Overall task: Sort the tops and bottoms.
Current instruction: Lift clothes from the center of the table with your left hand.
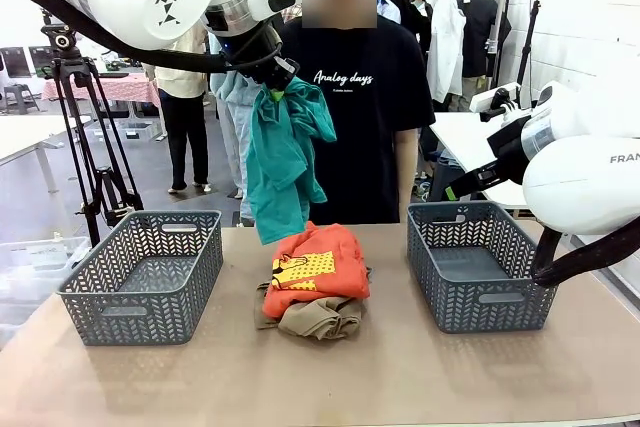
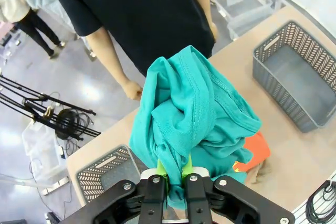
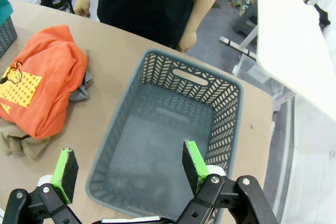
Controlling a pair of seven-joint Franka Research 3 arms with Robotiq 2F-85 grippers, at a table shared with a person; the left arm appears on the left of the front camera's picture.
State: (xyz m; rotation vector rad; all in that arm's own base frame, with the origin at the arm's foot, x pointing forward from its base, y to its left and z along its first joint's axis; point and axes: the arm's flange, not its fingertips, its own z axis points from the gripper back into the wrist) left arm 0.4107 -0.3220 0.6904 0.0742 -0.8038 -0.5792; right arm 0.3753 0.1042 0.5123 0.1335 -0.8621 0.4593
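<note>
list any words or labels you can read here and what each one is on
"Analog days": white lettering on the person's black T-shirt; the smaller line under it is too small to read.
"FRAN": on the right arm, cut off at the picture's edge.
orange garment: a yellow printed graphic, no readable words.

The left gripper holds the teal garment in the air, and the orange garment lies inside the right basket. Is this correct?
Not quite. The left gripper does hold the teal garment in the air, but the orange garment lies on the table, outside the right basket; the front view shows it.
</note>
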